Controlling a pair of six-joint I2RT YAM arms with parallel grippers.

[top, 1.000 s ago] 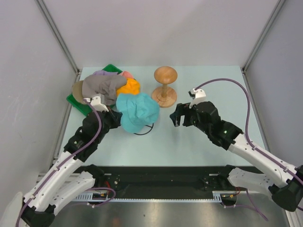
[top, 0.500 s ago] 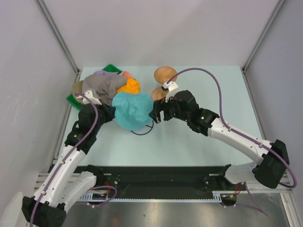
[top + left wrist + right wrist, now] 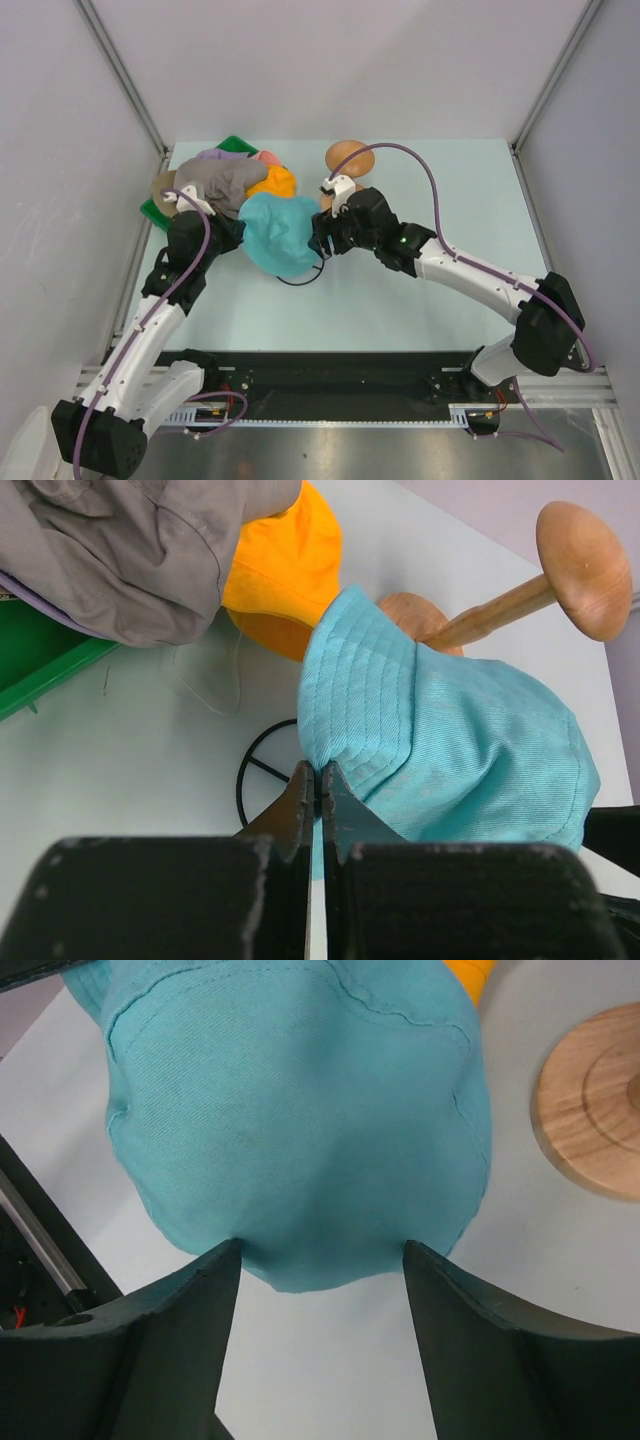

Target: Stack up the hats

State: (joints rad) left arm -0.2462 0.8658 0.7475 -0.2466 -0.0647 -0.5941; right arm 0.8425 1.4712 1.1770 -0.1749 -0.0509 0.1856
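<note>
The teal hat point(image 3: 280, 232) hung from the left jaws above the table point(image 3: 450, 180) between the two arms, just beside the heap of other hats and partly over a black wire ring point(image 3: 258, 772). The left jaws were pressed together, pinching the hat's stitched brim on the side nearest the heap. The right jaws stood spread, one on each side of the hat's rounded end, and did not appear to grip anything yet. The step in hand looked like taking a second hold, so that both arms could hold the hat and set it down beside the heap, where the grey hat point(image 3: 215, 185) and orange hat point(image 3: 275, 184) lay against the green tray point(image 3: 236, 146). To do it well, the right jaws would need to take a good fold of cloth rather than skim the edge, and to close on it well above the table. The base of the wooden stand point(image 3: 595, 1110) sat near that arm, so its approach should stay on the hat's side. Both arms would do best to move together and level, because soft cloth sags and folds. The ring could catch the brim, so lowering it straight seemed safer than a drag.
</note>
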